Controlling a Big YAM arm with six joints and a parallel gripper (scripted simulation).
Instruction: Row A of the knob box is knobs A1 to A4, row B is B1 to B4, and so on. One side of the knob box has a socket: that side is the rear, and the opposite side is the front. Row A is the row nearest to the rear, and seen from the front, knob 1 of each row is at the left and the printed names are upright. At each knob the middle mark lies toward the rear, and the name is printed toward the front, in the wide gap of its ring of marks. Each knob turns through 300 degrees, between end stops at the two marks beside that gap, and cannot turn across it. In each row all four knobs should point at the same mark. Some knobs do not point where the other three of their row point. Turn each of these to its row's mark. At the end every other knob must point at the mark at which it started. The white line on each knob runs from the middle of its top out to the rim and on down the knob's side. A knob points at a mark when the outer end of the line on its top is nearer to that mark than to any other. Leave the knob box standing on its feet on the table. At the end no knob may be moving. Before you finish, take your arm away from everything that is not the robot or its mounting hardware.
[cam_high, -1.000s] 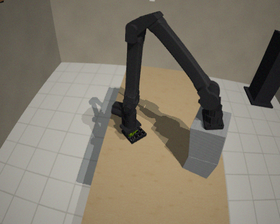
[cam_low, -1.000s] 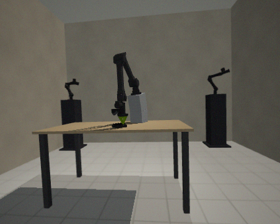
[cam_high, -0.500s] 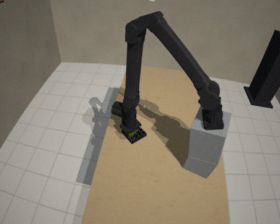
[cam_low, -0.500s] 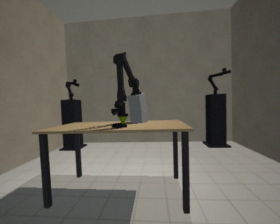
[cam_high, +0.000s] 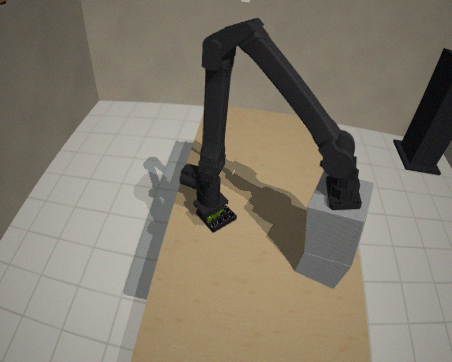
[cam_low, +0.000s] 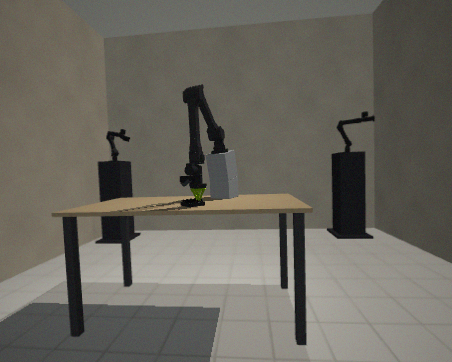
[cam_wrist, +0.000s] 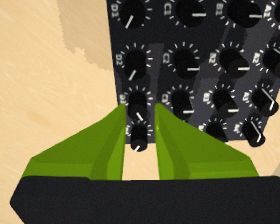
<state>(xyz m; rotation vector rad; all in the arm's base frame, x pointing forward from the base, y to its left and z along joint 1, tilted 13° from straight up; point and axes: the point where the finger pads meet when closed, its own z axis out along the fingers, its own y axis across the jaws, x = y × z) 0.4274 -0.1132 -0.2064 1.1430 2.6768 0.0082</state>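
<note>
From above, the wooden surface (cam_high: 260, 300) is seen running from near to far across a tiled floor. The knob box (cam_high: 220, 220) lies flat toward the surface's left edge, directly beneath the tip of the dark arm (cam_high: 280, 70). The arm is folded high over the surface and is mounted on a grey pedestal (cam_high: 330, 240) at the right edge. Green is glimpsed at the arm's tip, on top of the box. A dark stand (cam_high: 425, 125) is seen at the far right, off the surface.

From the side, the surface is seen carried on dark legs. The knob box (cam_low: 191, 203) is a low black slab on it, just left of the pedestal (cam_low: 222, 175), and the green tool (cam_low: 198, 192) is lowered onto it. Two dark stands with small arms are placed behind, at left (cam_low: 115, 195) and right (cam_low: 348, 192).

From the wrist, the tool (cam_wrist: 139, 136) is seen with its green fingers slightly parted on either side of the second-nearest knob (cam_wrist: 138, 136) in the box's left column. A narrow gap is left, and the knob is not clamped. The rest of the knob box (cam_wrist: 200, 66) extends away, four knobs across, each with a white line and a ring of marks. Some of the printed names can be read.
</note>
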